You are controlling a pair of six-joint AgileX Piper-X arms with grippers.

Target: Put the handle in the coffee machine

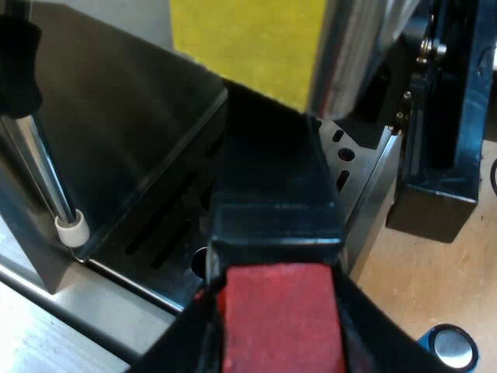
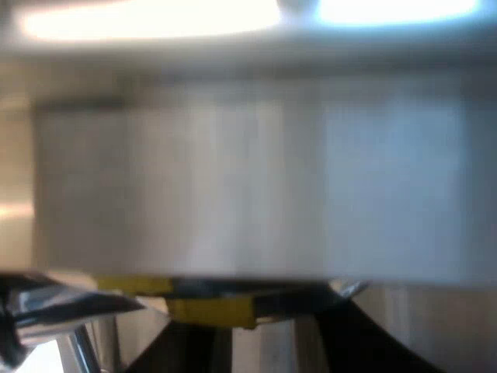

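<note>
Your left gripper [image 1: 276, 315] reaches level toward the front of the espresso machine [image 1: 116, 132], wrist in line with the handle [image 1: 272, 179]. Its black fingers [image 1: 175, 346] are clenched on the handle's red end [image 1: 279, 318], one on each side. From there the dark handle runs straight ahead above the slotted drip tray [image 1: 167, 233] and in under the chrome head [image 1: 349, 54] that sits beside a yellow label [image 1: 248, 47]. The metal end of the holder is hidden there, so you cannot tell whether it is seated. The steam wand [image 1: 43, 171] hangs down beside the tray, apart from the handle. On the wooden desk [image 1: 419, 287], near the corner of the machine's base, stands the blue tamper [image 1: 452, 347], well apart from the gripper. Your right gripper [image 2: 260, 326] is held very close against a pale metal face of the machine [image 2: 248, 179], pointing up along it. Its two fingers [image 2: 182, 346] are spread, released, with their tips near a yellow strip [image 2: 210, 309] at the lower edge of that face.
</note>
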